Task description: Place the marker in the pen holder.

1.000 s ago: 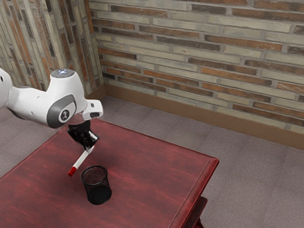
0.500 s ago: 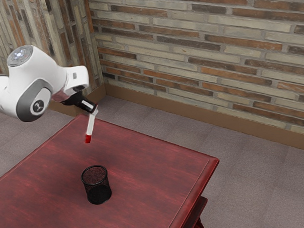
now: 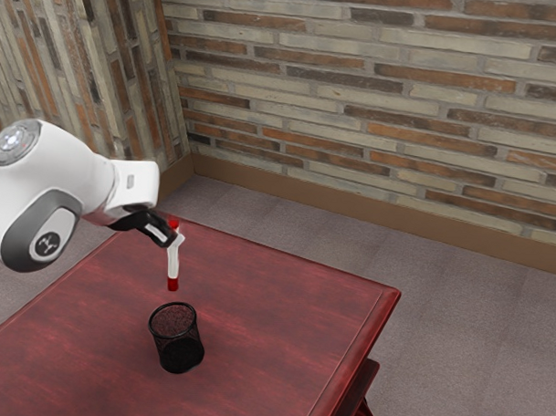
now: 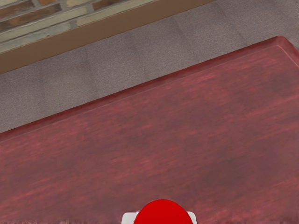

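I have the marker (image 3: pixel 173 262) gripped in my tool (image 3: pixel 176 241), its two fingers closed on the upper part of the barrel, with one red end poking out above them and the longer part hanging below. The pen holder (image 3: pixel 180 353) stands upright on the bench (image 3: pixel 284 309), its mouth open to the top. Taking that holder as my mark, the marker is wholly outside it: the lower red end hangs higher than its rim and, in the exterior view, a touch toward the left of the mouth's middle. How much of that gap is height and how much is reach across the bench, I cannot tell. The barrel's long axis runs close to upright, nearly in line with the holder's own, so I judge little turning is needed. What matters is bringing the lower end over the mouth before going down; if it comes in short, it could catch the rim and tip the holder.
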